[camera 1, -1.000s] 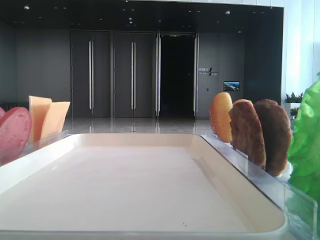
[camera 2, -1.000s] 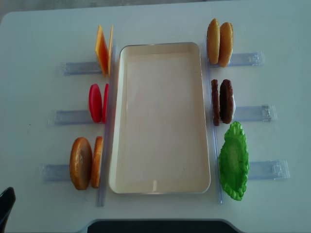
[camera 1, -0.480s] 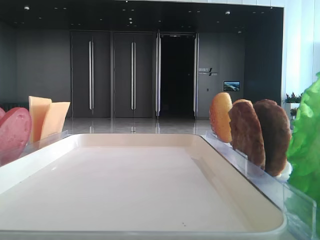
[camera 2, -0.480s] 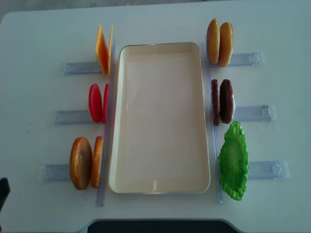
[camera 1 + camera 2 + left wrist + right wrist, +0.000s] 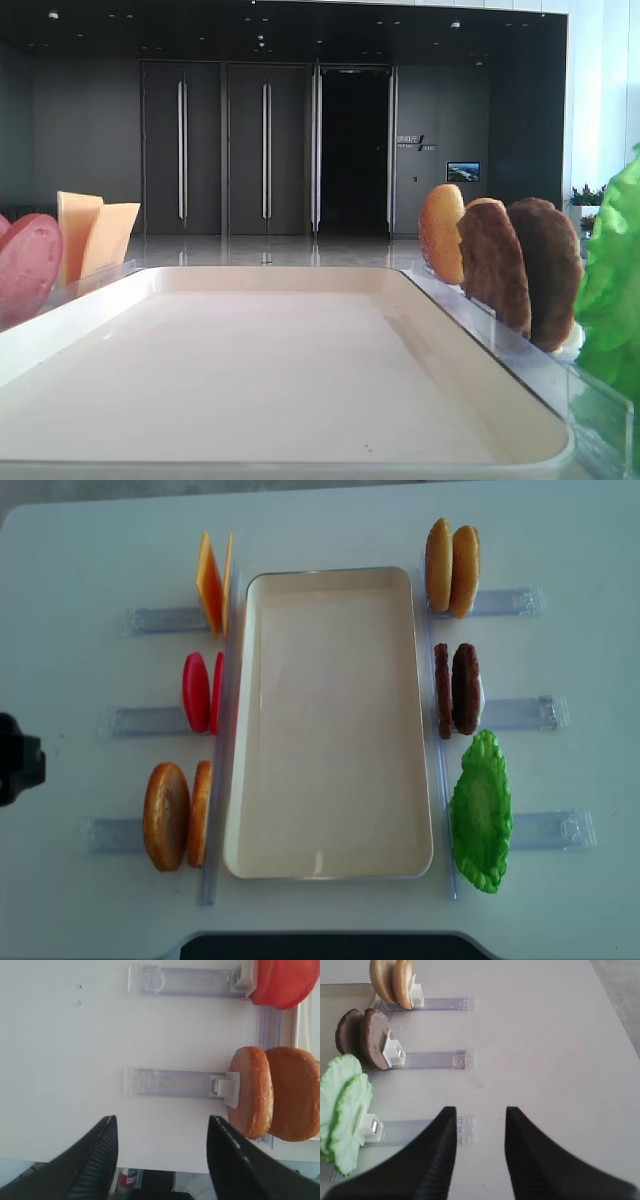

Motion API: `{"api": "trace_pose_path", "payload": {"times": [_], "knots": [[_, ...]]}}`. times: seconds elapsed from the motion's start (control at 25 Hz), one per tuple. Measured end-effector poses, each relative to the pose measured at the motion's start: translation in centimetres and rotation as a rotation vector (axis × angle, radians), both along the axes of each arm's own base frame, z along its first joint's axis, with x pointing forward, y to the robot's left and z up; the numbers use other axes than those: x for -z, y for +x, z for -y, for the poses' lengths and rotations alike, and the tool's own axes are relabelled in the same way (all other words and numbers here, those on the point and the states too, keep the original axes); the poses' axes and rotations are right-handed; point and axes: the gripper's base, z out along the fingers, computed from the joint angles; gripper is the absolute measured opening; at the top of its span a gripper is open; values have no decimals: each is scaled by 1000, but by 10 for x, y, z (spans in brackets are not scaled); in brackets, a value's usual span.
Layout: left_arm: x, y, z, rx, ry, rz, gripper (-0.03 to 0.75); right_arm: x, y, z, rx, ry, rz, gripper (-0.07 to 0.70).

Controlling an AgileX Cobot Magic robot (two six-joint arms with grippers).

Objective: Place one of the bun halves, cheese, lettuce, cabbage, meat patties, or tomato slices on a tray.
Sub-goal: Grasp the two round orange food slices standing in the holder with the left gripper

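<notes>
Left gripper [image 5: 160, 1160], jaws apart and empty, faces upright bun halves [image 5: 272, 1092] racked at the tray [image 5: 330, 865] edge for easy pinching.

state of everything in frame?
tray: empty
buns: upright in holders, both sides
cheese: upright in holder
tomato: upright in holder
patties: upright in holder
lettuce: upright in holder
left hand: open, empty
right hand: open, empty

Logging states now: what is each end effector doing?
Left end effector: open, holding nothing, near the bun halves.
Right end effector: open, holding nothing.
</notes>
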Motion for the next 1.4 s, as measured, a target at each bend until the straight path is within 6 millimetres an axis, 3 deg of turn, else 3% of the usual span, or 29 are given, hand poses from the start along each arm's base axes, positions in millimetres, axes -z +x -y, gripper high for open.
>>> {"api": "trace_pose_path", "payload": {"times": [0.2, 0.64, 0.96, 1.16, 1.4], "knots": [[8, 22, 3, 5, -7, -63, 429, 0, 0, 0, 0, 0, 0, 235], [8, 27, 20, 63, -150, -43, 429, 0, 0, 0, 0, 0, 0, 235], [15, 20, 73, 209, -190, -17, 429, 0, 0, 0, 0, 0, 0, 235], [30, 18, 110, 263, -146, -62, 429, 0, 0, 0, 0, 0, 0, 235], [38, 20, 120, 202, -128, -83, 430, 0, 0, 0, 0, 0, 0, 235]]}}
